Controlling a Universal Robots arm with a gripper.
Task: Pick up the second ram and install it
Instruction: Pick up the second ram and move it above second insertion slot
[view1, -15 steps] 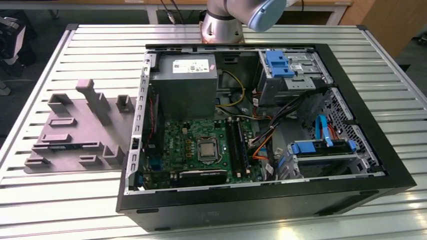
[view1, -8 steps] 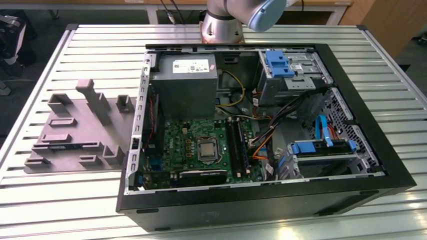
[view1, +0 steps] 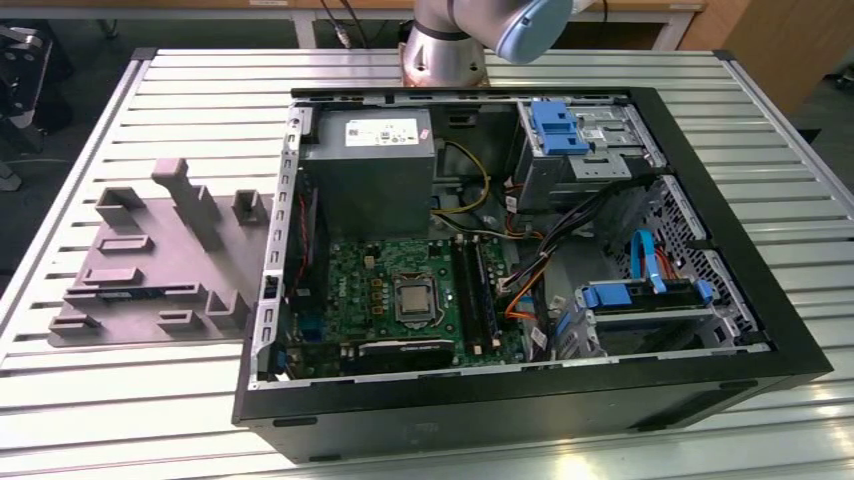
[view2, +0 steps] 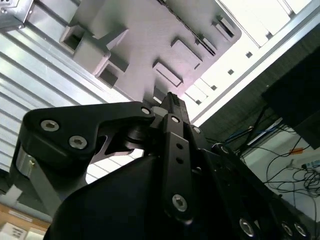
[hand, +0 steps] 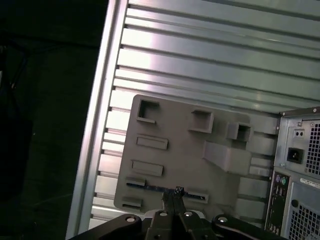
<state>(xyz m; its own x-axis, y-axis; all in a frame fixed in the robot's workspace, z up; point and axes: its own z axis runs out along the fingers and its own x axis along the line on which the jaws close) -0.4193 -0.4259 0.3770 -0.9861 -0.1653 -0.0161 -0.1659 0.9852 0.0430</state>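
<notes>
Second ram (hand: 150, 187) is lying in a slot of the grey tray (hand: 170, 130) on the counter (hand: 210, 45), beside the open computer case (view1: 534, 410); tool (hand: 176, 193) is hanging over the tray, fingers pressed together, gripping nothing.

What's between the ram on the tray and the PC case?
In the exterior view, raised blocks of the grey tray stand between the second ram and the case.

The gripper (hand: 173, 194) hangs with its black fingers (hand: 167, 211) pressed together, tip against tip.
</notes>
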